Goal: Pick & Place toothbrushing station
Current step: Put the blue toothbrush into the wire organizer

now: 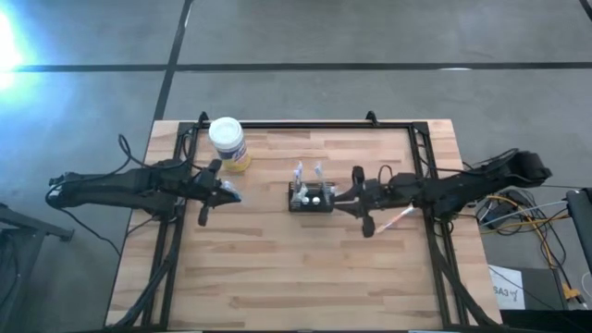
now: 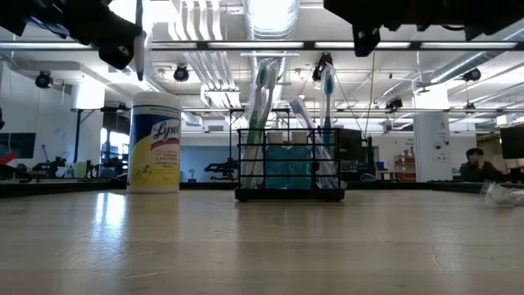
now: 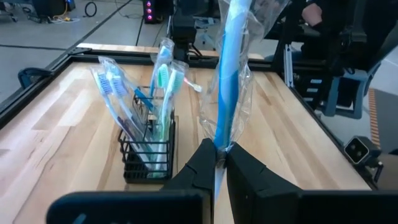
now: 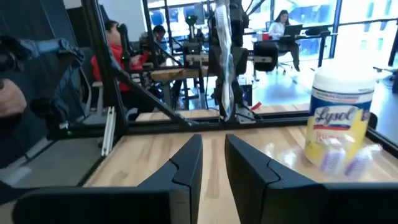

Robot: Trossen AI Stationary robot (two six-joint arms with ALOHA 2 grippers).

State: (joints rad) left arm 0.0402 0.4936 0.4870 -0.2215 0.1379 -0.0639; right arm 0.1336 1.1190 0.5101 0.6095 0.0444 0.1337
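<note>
The left gripper (image 3: 219, 163) is clamped on a blue toothbrush in a clear plastic wrapper (image 3: 229, 81), hovering at 9 o'clock from the table's centre; the right gripper (image 4: 212, 163) hangs at 3 o'clock of the centre with its 2 dark fingers (image 4: 186, 163) slightly apart, holding nothing; between them the small black wire toothbrushing station (image 1: 311, 198) stands at the middle of the light wooden table (image 1: 277, 277), holding several wrapped toothbrushes (image 2: 264, 106); a round white-lidded yellow wipes canister (image 1: 228, 141) stands at 10 o'clock from the station.
</note>
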